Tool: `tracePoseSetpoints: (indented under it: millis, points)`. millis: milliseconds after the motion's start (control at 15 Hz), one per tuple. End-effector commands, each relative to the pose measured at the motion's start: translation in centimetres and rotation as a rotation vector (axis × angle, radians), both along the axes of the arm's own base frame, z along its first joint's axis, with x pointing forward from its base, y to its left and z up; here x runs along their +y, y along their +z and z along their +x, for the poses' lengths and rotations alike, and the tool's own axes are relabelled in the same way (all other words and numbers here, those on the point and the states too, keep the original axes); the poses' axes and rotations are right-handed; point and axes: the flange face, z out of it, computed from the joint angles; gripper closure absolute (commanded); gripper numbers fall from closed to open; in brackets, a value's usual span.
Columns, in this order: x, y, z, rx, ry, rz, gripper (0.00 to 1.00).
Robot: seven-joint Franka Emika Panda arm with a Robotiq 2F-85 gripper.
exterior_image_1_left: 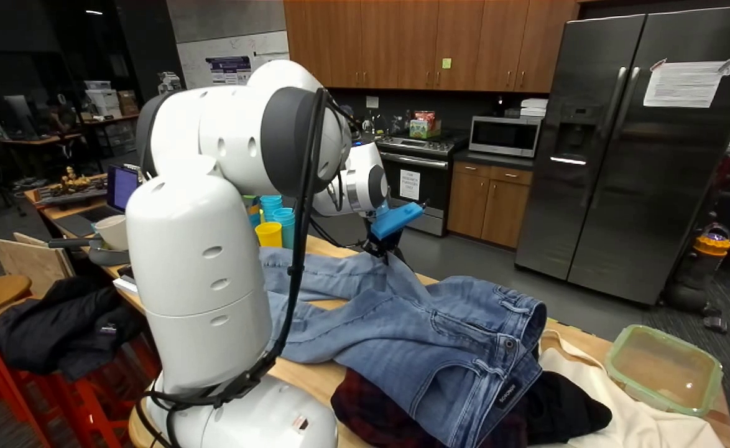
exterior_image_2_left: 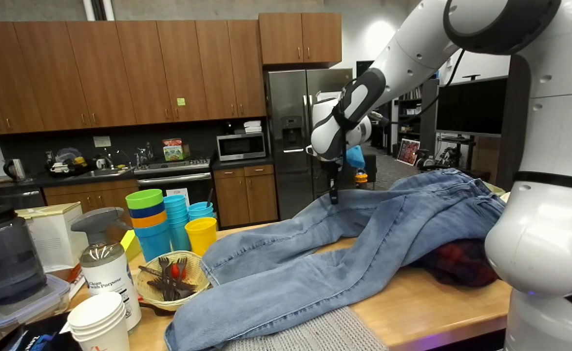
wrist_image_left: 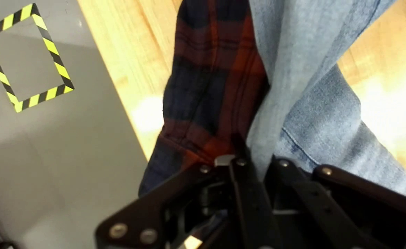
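The black two-fingered claw is clamping a narrow fold of one leg of the faded blue denim jeans, its jaws pressing together on the cloth. The jeans are lying across the pale wooden bench, their legs spreading apart. Beneath the jeans' waist end, a red-and-navy plaid cloth is showing; near their waistband, a black cloth and a cream cloth are lying. Near the jeans' cuffs, a round woven basket is holding dark plastic forks, and a yellow plastic cup is standing. A grey ribbed cloth is lying partly under one leg of the jeans.
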Motion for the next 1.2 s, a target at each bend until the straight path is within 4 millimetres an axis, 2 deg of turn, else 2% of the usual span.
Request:
tracePoseSetpoints:
  millis: [0,400,733,1133]
  points:
    - [-2.5,0.5,2.4,-0.052,-0.130,0.027,0.98]
    - [-5.2,2.8,4.4,-0.124,-0.270,0.072,0.98]
    - [-3.3,3.4,4.7,-0.151,-0.269,0.075,0.98]
    - [0.8,3.5,4.6,-0.164,-0.234,0.111,0.98]
